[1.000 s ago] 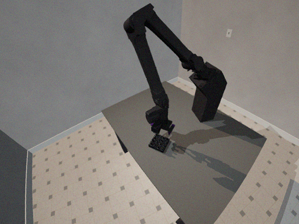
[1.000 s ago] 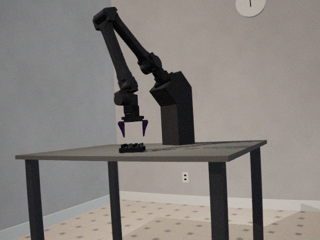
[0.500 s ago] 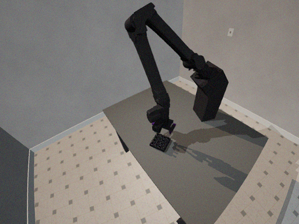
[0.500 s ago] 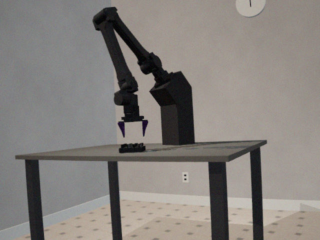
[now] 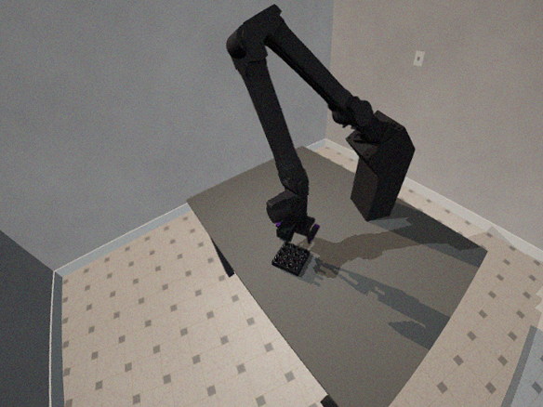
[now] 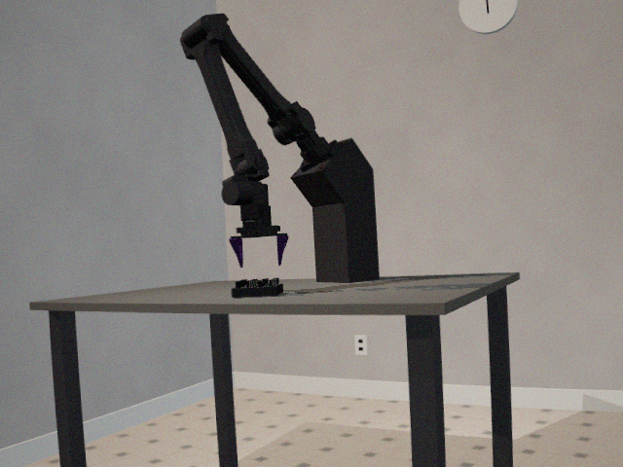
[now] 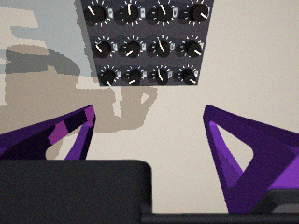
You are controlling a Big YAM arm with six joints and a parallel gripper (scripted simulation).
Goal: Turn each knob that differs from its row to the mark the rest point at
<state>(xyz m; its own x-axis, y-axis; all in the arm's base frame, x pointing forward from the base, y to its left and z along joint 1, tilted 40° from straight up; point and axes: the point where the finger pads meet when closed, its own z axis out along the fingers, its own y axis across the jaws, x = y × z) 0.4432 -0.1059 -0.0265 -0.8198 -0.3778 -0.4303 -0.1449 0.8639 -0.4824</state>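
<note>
The dark knob box [image 5: 289, 259] stands on the grey table, near its left edge; it also shows in the exterior view [image 6: 257, 288]. In the wrist view the knob box [image 7: 147, 42] fills the top middle, with three rows of black knobs with white lines in sight; its far part is cut off by the frame. My gripper [image 6: 258, 249] hangs a short way above the box with its purple fingers wide open and empty. It shows in the top view [image 5: 299, 230] and in the wrist view [image 7: 149, 123], where the fingers sit nearer than the box.
The arm's dark base column [image 5: 380, 169] stands on the table behind and to the right of the box. The table's left edge [image 5: 249, 289] is close to the box.
</note>
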